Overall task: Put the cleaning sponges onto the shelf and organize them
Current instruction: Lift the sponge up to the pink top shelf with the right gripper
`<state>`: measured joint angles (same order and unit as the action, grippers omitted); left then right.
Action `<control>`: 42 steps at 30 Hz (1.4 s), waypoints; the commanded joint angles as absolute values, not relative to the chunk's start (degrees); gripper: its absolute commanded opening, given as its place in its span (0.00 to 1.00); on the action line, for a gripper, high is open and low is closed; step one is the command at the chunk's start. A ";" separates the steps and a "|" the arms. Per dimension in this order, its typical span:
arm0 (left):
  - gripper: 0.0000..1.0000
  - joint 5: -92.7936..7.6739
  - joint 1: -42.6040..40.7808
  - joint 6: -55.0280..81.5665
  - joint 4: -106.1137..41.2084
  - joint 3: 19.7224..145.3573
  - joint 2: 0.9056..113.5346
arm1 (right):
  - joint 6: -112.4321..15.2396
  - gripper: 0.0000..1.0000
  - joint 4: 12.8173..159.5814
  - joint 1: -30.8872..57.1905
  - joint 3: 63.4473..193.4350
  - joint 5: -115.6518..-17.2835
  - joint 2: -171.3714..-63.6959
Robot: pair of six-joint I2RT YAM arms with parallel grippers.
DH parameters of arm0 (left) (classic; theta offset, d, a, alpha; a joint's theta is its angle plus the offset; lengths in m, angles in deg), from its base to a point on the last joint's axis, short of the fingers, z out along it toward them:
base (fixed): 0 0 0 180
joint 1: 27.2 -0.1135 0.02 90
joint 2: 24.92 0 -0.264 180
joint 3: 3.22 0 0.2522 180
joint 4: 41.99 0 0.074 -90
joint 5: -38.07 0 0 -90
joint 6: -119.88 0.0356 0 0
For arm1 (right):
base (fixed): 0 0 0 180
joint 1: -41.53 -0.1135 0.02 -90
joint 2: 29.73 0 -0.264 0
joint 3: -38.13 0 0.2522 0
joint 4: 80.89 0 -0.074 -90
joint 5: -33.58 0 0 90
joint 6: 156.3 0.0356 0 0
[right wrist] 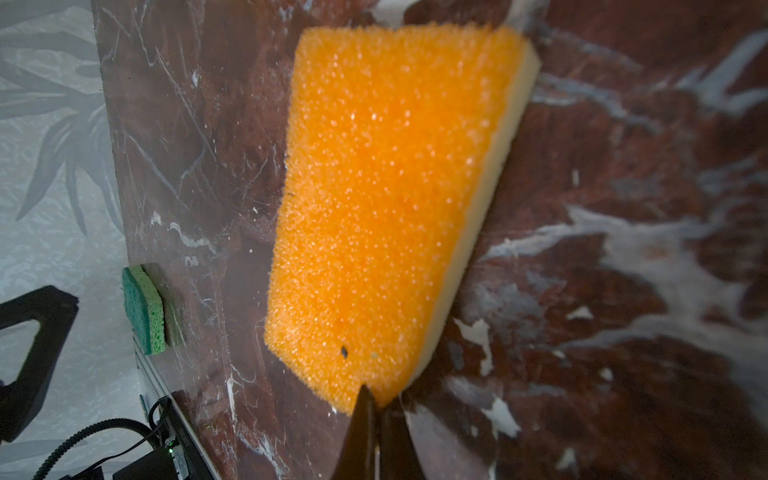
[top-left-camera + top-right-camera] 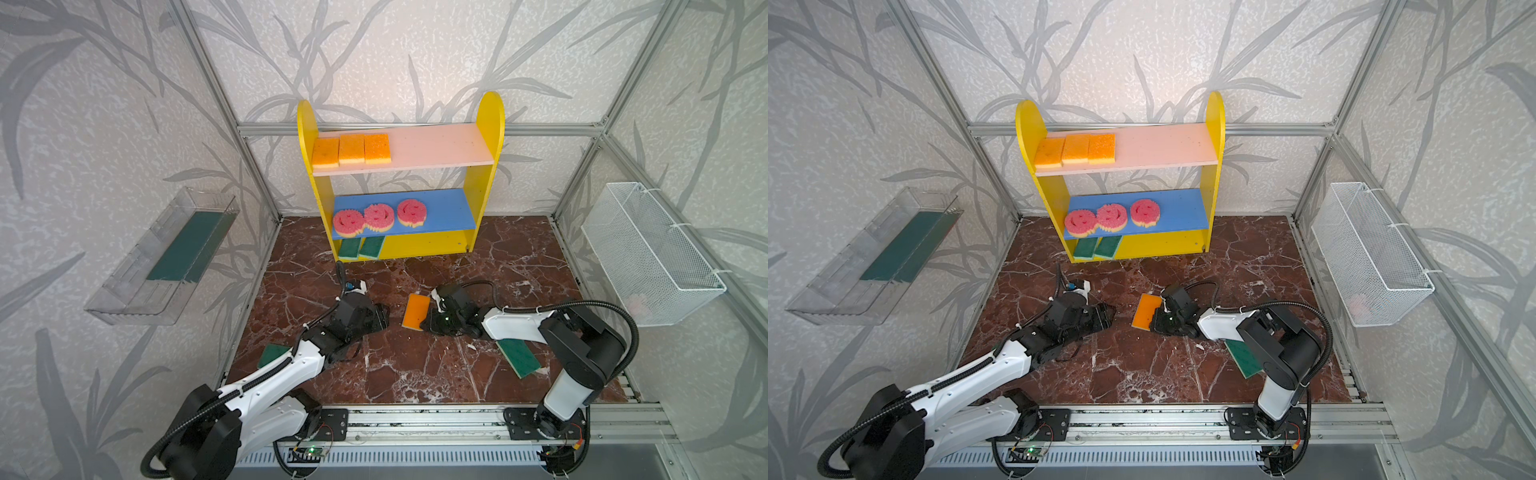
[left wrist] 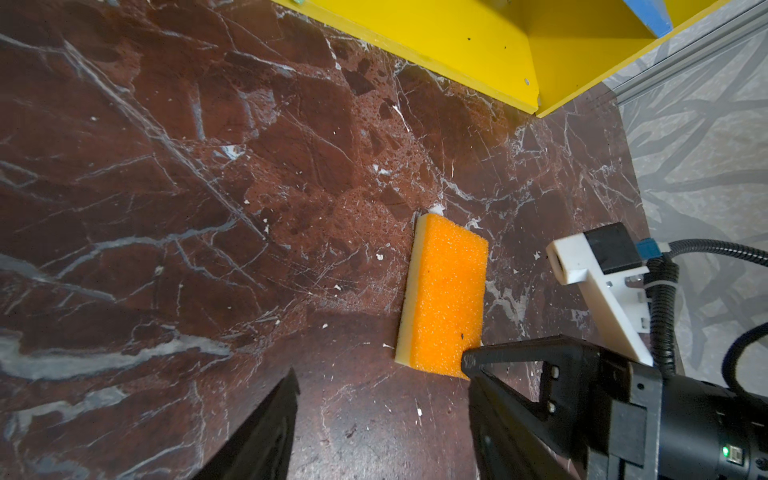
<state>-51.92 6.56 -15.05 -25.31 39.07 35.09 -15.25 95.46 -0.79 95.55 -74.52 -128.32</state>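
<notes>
An orange sponge lies on the marble floor in front of the shelf. My right gripper is shut on its near corner. My left gripper stands open just left of it, holding nothing. On the shelf, three orange sponges lie on the pink board, three pink smiley sponges on the blue board and two green sponges on the base. More green sponges lie at the left and right, partly under the arms.
A clear tray holding a long dark green strip hangs on the left wall. A white wire basket hangs on the right wall. Aluminium frame posts edge the floor, and the arms' mounting rail runs along the front.
</notes>
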 commanded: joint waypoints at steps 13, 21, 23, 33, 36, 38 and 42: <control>0.67 -49.33 1.81 -11.24 -15.95 43.53 27.56 | -41.68 0.00 70.65 -0.40 117.34 -73.83 -112.15; 0.66 -49.04 1.41 -8.59 -12.33 46.01 27.28 | -49.55 0.00 65.39 4.11 138.58 -80.62 -116.09; 0.67 -49.11 1.39 -8.19 -11.64 46.46 27.46 | -51.00 0.00 62.23 5.89 147.21 -83.50 -119.84; 0.66 -48.24 1.23 -7.17 -9.76 48.22 29.62 | -54.82 0.00 42.37 13.14 196.31 -92.23 -147.01; 0.66 -48.50 1.14 -6.54 -8.70 48.98 29.99 | -53.93 0.00 42.99 14.83 205.70 -93.74 -152.93; 0.66 -48.70 1.12 -6.25 -8.21 49.27 30.00 | -52.32 0.00 44.01 16.29 210.78 -94.52 -156.14; 0.66 -49.07 1.07 -5.98 -7.71 49.34 29.99 | -49.81 0.00 46.58 18.61 214.85 -95.22 -159.85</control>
